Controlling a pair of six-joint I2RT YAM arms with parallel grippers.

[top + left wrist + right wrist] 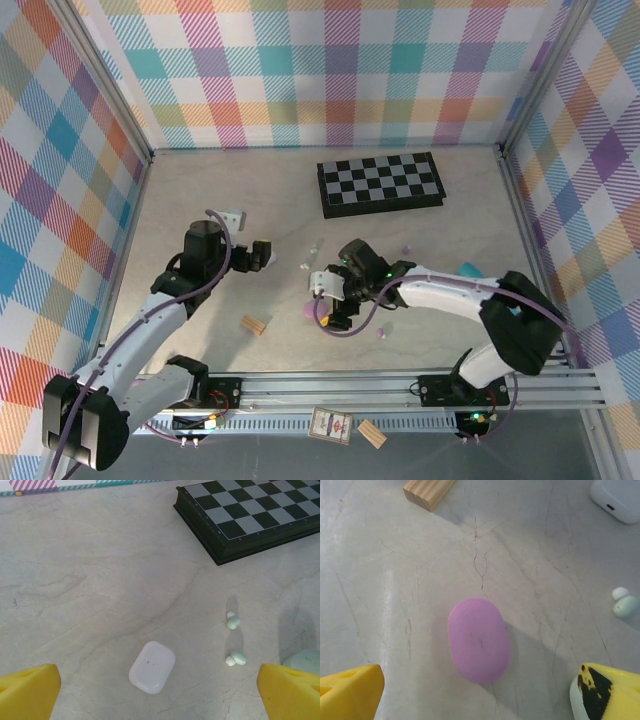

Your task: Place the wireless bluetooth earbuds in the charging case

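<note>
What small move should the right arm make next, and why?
Probably lower the right gripper straight onto the purple case and close on it: the case lies shut on the table, centred between the open fingers, and it likely must be held and opened before a bud goes in.

Chessboard (380, 183) back-R on table (200, 200); block (254, 324) front-L; case (152, 667) betw. them, earbuds (233, 622) near it.
</note>
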